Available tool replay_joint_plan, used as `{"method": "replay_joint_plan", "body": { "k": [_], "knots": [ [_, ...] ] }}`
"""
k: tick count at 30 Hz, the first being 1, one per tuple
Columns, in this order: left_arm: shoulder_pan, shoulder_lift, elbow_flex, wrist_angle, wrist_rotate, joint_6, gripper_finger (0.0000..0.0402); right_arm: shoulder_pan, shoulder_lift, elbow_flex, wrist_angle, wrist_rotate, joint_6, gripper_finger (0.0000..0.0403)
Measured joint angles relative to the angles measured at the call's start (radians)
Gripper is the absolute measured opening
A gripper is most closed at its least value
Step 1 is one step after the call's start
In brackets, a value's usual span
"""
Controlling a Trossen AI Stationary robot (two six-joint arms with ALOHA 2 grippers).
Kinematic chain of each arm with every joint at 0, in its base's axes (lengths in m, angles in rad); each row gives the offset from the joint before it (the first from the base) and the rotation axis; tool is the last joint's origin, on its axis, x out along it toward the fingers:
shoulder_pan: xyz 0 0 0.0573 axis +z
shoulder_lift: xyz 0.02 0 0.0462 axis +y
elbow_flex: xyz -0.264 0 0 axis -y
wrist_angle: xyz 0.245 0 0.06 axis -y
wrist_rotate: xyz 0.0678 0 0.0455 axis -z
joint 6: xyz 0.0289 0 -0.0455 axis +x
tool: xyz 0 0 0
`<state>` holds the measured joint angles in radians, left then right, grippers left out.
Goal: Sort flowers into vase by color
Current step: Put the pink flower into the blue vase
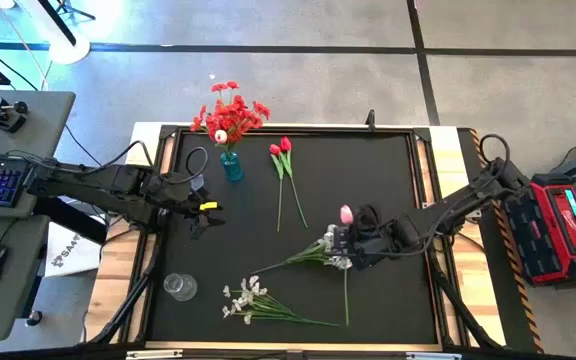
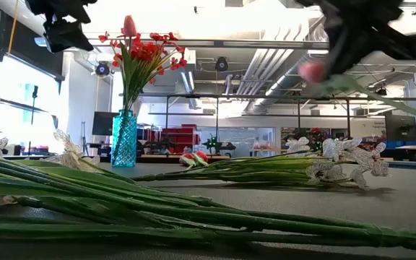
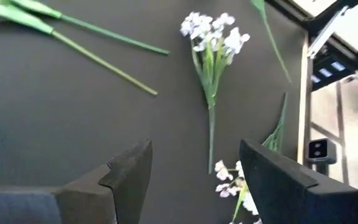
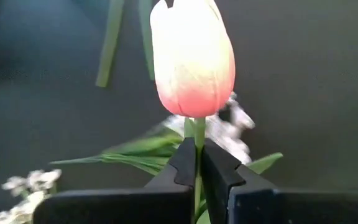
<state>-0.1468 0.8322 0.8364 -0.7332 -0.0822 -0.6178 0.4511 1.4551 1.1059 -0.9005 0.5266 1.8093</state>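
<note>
A pale pink tulip [image 1: 346, 213] is in my right gripper [image 1: 340, 238], which is shut on it right of the table's middle, above a white spray [image 1: 330, 255]. Its bud fills the right wrist view [image 4: 192, 56]. My left gripper [image 1: 203, 212] hovers open near the left edge, touching nothing; its wrist view shows a white spray [image 3: 213, 37] beyond the open fingers [image 3: 129, 174]. A blue vase [image 1: 232, 165] stands upright at the far edge and holds red flowers [image 1: 230, 110]. Two red tulips [image 1: 282, 148] lie flat beside it. More white sprays [image 1: 243, 297] lie at the near edge. My right gripper pinches the pink tulip's green stem [image 4: 199, 134] just under the bud, between its two fingertips [image 4: 219, 168]. The fingers come from the table's right and lie across the stem. The bud [image 2: 311, 71] is lifted clear of the table, and the stem [image 1: 346, 295] trails toward the near edge.
A small clear glass vase [image 1: 179, 287] stands near the left near corner. The black mat [image 1: 368, 170] has a raised frame around it. A keyboard and mouse sit on a desk left of the table, and a red case lies to the right.
</note>
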Motion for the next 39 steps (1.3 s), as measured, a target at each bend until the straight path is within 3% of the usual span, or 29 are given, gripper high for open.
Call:
{"method": "replay_joint_plan", "body": {
  "k": [6,18,32,39],
  "knots": [
    [-0.026,0.0,0.0,0.063,0.019,0.003,0.0228,-0.035,-0.001,0.092,0.091,0.082,-0.271,0.0],
    [-0.102,0.0,0.0,0.208,0.021,0.003,0.0228,-0.103,-0.001,0.104,0.54,0.111,-0.778,0.0],
    [-0.171,0.036,0.0,0.505,0.019,0.08,0.0228,-0.234,0.081,0.104,0.946,-0.062,-1.151,0.0],
    [-0.182,0.082,0.0,0.545,0.018,0.083,0.0228,-0.29,0.111,0.104,1.047,-0.118,-1.193,0.0]
  ]
}}
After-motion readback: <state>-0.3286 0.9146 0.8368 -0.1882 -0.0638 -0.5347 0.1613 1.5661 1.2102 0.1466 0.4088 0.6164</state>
